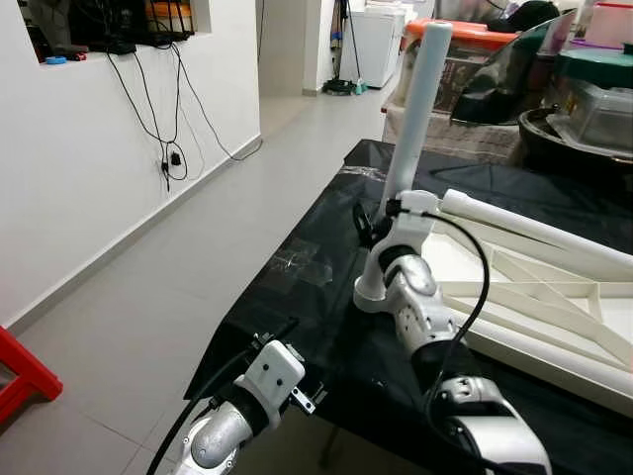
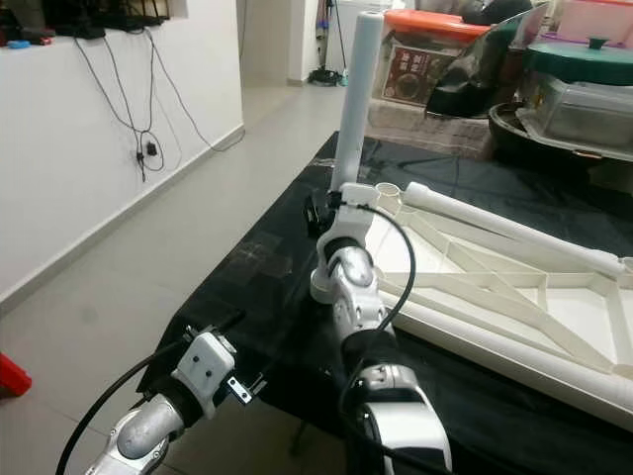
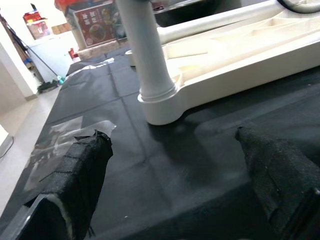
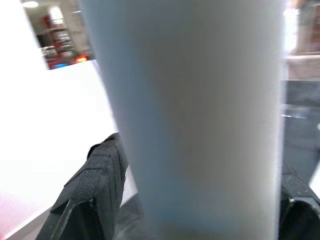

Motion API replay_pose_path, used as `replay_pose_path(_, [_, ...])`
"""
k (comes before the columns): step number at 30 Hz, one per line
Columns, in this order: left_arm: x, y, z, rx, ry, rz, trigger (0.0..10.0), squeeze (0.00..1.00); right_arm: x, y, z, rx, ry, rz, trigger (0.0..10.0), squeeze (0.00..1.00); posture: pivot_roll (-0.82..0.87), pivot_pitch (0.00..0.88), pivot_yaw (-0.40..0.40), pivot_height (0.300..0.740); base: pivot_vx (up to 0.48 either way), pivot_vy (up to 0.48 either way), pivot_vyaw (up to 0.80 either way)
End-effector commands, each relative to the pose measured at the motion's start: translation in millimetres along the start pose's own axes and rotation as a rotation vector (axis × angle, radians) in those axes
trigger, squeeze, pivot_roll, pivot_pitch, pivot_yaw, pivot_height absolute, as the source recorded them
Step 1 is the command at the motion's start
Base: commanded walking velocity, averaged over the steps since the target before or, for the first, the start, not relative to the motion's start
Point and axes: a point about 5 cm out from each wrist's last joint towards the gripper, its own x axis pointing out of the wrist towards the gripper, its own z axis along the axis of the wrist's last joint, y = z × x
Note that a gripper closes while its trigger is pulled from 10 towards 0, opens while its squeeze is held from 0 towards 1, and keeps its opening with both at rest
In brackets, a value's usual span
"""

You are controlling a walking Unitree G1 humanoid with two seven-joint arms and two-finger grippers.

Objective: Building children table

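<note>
My right gripper [image 4: 195, 200] is clamped round the tall white plastic table leg [image 1: 417, 109], one black padded finger [image 4: 97, 180] on each side of the tube, low on its shaft. The leg stands upright, seated in the round corner socket [image 3: 160, 107] of the white plastic tabletop frame [image 2: 514, 297], which lies flat and upside down, ribs showing, on the black cloth-covered table [image 1: 297, 297]. A second white leg [image 2: 504, 226] lies along the frame's far side. My left gripper [image 3: 175, 170] hangs with fingers spread and nothing between them, just off the table's near edge, facing the socket from low down. The socket corner sits near the table's left edge, with a strip of bare black cloth between them; a patch of clear tape [image 3: 65, 137] is stuck on the cloth near that corner. Left of the table the grey tiled floor [image 1: 148, 297] runs open to the white wall [image 1: 69, 178], where black cables [image 1: 158, 109] hang. A red object's corner [image 1: 25, 371] shows low on the floor. Behind the table stand stacked storage bins with an orange lid [image 1: 475, 38]. A printed red box [image 3: 97, 25] shows beyond the leg; its writing is too blurred to read.
</note>
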Motion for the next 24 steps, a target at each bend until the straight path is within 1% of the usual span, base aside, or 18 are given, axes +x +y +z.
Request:
replay_pose_path(1, [-1.1, -2.0, -3, 0.000, 0.010, -0.009, 10.0, 0.00, 4.4, 21.3, -6, 0.021, 0.054, 0.170, 10.0, 0.00, 0.18, 0.000, -0.074, 0.740, 0.000, 0.000, 0.00])
replay_pose_path(2, [-1.1, -2.0, -3, 0.000, 0.010, -0.009, 10.0, 0.00, 4.4, 21.3, -6, 0.021, 0.054, 0.170, 10.0, 0.00, 0.18, 0.000, -0.074, 0.740, 0.000, 0.000, 0.00])
replay_pose_path(3, [-1.3, -2.0, -3, 0.001, 0.012, -0.010, 10.0, 0.00, 1.8, 28.6, -12, -0.016, 0.112, 0.306, 10.0, 0.00, 0.19, 0.000, -0.072, 0.740, 0.000, 0.000, 0.00])
replay_pose_path(5, [-1.3, -2.0, -3, 0.001, 0.012, -0.010, 10.0, 0.00, 1.8, 28.6, -12, -0.016, 0.112, 0.306, 10.0, 0.00, 0.19, 0.000, -0.072, 0.740, 0.000, 0.000, 0.00])
replay_pose_path(6, [-1.4, -2.1, -3, 0.002, 0.013, -0.011, 10.0, 0.00, -2.3, 37.3, -23, -0.053, 0.187, 0.455, 10.0, 0.00, 0.19, 0.000, -0.070, 0.740, 0.000, 0.000, 0.00])
replay_pose_path(7, [-1.4, -2.1, -3, 0.002, 0.013, -0.011, 10.0, 0.00, -2.3, 37.3, -23, -0.053, 0.187, 0.455, 10.0, 0.00, 0.19, 0.000, -0.070, 0.740, 0.000, 0.000, 0.00])
replay_pose_path(8, [-1.5, -2.1, -4, 0.003, 0.015, -0.012, 10.0, 0.00, -6.6, 46.6, -33, -0.106, 0.252, 0.585, 10.0, 0.00, 0.19, 0.000, -0.075, 0.740, 0.000, 0.000, 0.00])
replay_pose_path(10, [-1.4, -2.3, -4, 0.007, 0.017, -0.016, 10.0, 0.00, -11.5, 62.5, -43, -0.119, 0.309, 0.758, 10.0, 0.00, 0.21, 0.000, -0.087, 0.740, 0.000, 0.000, 0.00])
replay_pose_path(11, [-1.4, -2.3, -4, 0.007, 0.017, -0.016, 10.0, 0.00, -11.5, 62.5, -43, -0.119, 0.309, 0.758, 10.0, 0.00, 0.21, 0.000, -0.087, 0.740, 0.000, 0.000, 0.00])
replay_pose_path(13, [-1.1, -2.1, -4, 0.009, 0.017, -0.017, 10.0, 0.00, -12.7, 68.0, -43, -0.110, 0.308, 0.812, 10.0, 0.00, 0.21, 0.000, -0.087, 0.740, 0.000, 0.000, 0.00])
replay_pose_path(14, [-0.9, -1.9, -4, 0.011, 0.016, -0.016, 10.0, 0.00, -14.6, 71.9, -42, -0.089, 0.307, 0.869, 10.0, 0.00, 0.21, 0.000, -0.086, 0.740, 0.000, 0.000, 0.00])
replay_pose_path(18, [-0.8, -1.6, -3, 0.012, 0.015, -0.015, 10.0, 0.00, -15.6, 75.0, -39, -0.097, 0.291, 0.915, 10.0, 0.00, 0.20, 0.000, -0.084, 0.740, 0.000, 0.000, 0.00])
replay_pose_path(19, [-0.9, -1.5, -3, 0.011, 0.014, -0.016, 10.0, 0.00, -5.2, 70.5, -37, -0.131, 0.263, 0.748, 0.0, 0.00, 0.20, 0.000, -0.081, 0.740, 0.000, 0.000, 0.00])
replay_pose_path(20, [-0.9, -1.5, -3, 0.011, 0.014, -0.016, 10.0, 0.00, -5.2, 70.5, -37, -0.131, 0.263, 0.748, 0.0, 0.00, 0.20, 0.000, -0.081, 0.740, 0.000, 0.000, 0.00])
replay_pose_path(21, [-1.0, -1.5, -3, 0.010, 0.014, -0.016, 10.0, 0.00, -0.1, 66.8, -35, -0.135, 0.253, 0.651, 0.0, 0.00, 0.20, 0.000, -0.081, 0.740, 0.000, 0.000, 0.00])
replay_pose_path(22, [-1.0, -1.5, -3, 0.010, 0.014, -0.016, 10.0, 0.00, -0.1, 66.8, -35, -0.135, 0.253, 0.651, 0.0, 0.00, 0.20, 0.000, -0.081, 0.740, 0.000, 0.000, 0.00])
replay_pose_path(23, [-1.4, -1.5, -2, 0.009, 0.014, -0.016, 10.0, 0.00, 4.2, 61.4, -33, -0.131, 0.228, 0.546, 0.0, 0.00, 0.20, 0.000, -0.075, 0.740, 0.000, 0.000, 0.00])
replay_pose_path(24, [-1.6, -1.4, -2, 0.008, 0.014, -0.015, 10.0, 0.00, 9.0, 50.7, -31, -0.093, 0.221, 0.376, 0.0, 0.00, 0.20, 0.000, -0.080, 0.740, 0.000, 0.000, 0.00])
